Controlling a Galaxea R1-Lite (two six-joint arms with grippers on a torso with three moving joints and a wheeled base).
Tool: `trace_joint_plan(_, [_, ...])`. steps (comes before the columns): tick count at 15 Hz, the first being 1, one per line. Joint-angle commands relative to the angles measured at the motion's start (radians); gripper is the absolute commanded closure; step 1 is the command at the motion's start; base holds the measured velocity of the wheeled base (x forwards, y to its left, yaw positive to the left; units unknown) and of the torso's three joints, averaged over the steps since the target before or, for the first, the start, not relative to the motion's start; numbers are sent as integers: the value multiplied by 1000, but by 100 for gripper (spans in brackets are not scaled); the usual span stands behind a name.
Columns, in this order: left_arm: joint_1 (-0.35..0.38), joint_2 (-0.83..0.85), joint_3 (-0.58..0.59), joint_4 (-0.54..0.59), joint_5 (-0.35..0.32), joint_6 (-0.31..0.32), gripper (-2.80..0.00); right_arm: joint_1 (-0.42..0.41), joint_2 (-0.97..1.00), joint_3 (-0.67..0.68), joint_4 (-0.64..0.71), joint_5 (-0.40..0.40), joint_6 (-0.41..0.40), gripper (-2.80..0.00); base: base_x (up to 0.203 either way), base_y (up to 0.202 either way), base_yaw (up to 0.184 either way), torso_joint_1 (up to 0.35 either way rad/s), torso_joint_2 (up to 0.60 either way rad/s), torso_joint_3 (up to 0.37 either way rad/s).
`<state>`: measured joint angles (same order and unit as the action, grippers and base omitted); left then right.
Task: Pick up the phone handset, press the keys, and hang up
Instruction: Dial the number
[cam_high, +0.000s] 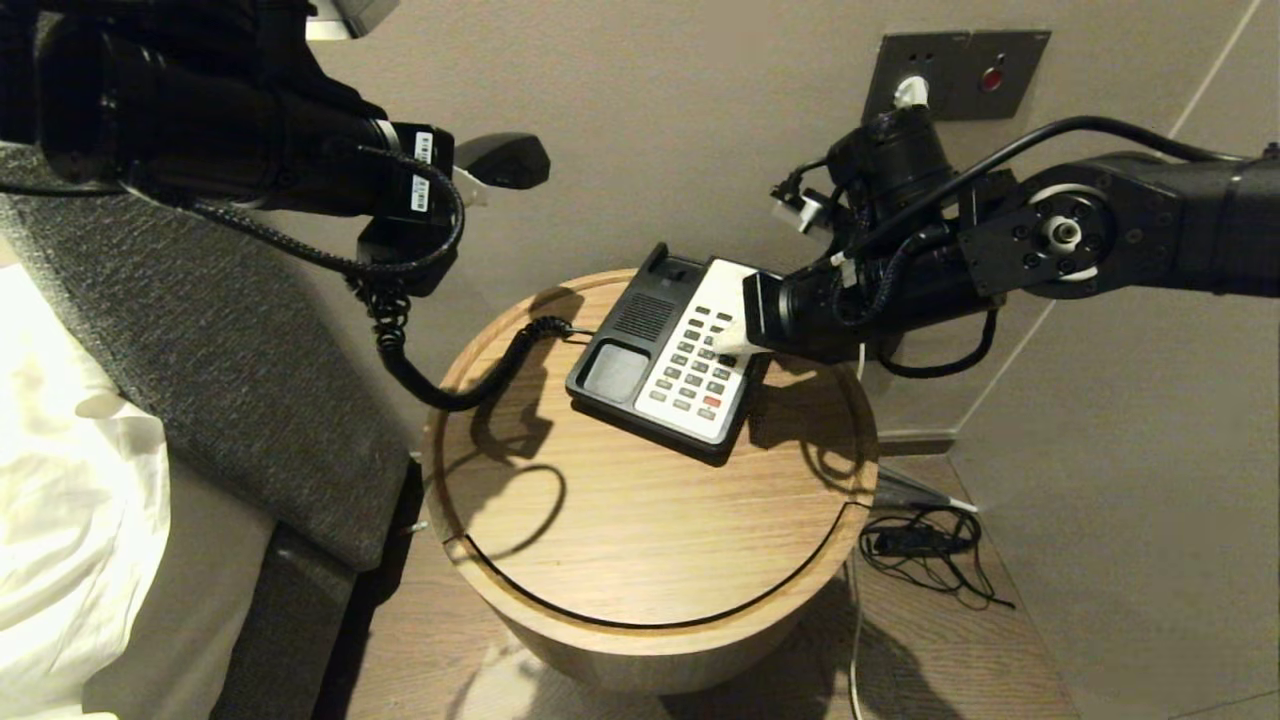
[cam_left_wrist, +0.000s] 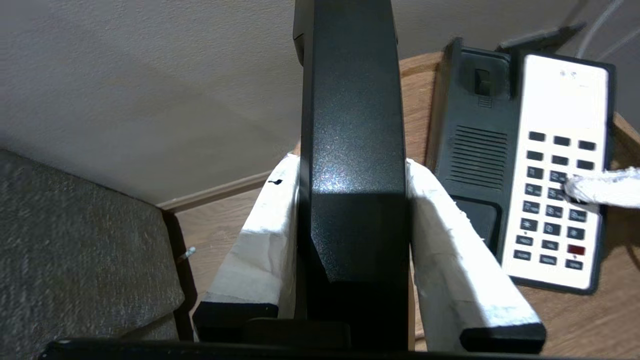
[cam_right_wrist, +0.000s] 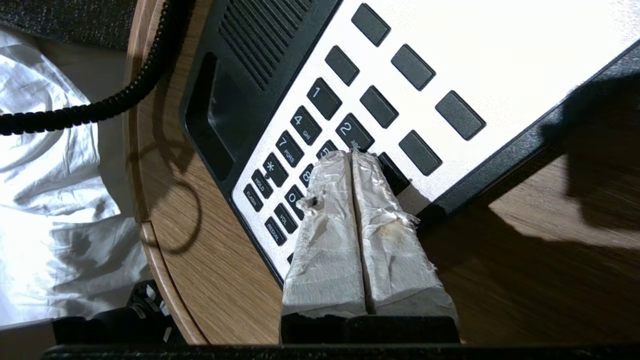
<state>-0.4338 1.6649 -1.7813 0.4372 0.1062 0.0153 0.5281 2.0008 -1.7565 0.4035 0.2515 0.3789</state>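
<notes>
A: What is sitting on the round wooden table (cam_high: 640, 540)?

B: The black phone base (cam_high: 640, 330) is sitting near the table's back edge, with its white faceplate (cam_high: 700, 355) on the right side.

A: Why is the phone handset (cam_left_wrist: 352, 150) up in the air?

B: The left gripper (cam_left_wrist: 352, 240) is holding it high, past the table's back left edge. I think that is keeping it out of the way so the keys (cam_right_wrist: 325, 100) are easy to reach. Its coiled cord (cam_high: 450, 385) is hanging down and running over the left edge to the base.

A: How is the left gripper holding it?

B: Its two white padded fingers (cam_left_wrist: 450, 250) are squeezing the handset, one on each side.

A: And the other arm?

B: The right gripper (cam_right_wrist: 350, 160) is reaching in from the table's right edge. Its fingers are pressed together with nothing between them, like one pointing finger. The tips are touching the keys in the number rows, right below the 2 key (cam_right_wrist: 352, 131).
</notes>
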Motion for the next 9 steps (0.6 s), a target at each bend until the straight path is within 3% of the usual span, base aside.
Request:
trace_joint_plan(1, [0, 3, -1, 1, 1, 0, 0, 0, 18, 11, 11, -14, 0, 0, 0, 0, 0, 0, 0, 0])
trace_joint_plan(9, [0, -2, 3, -2, 0, -2, 0, 5, -20, -19, 15, -41, 3, 0, 0, 0, 0, 0, 0, 0])
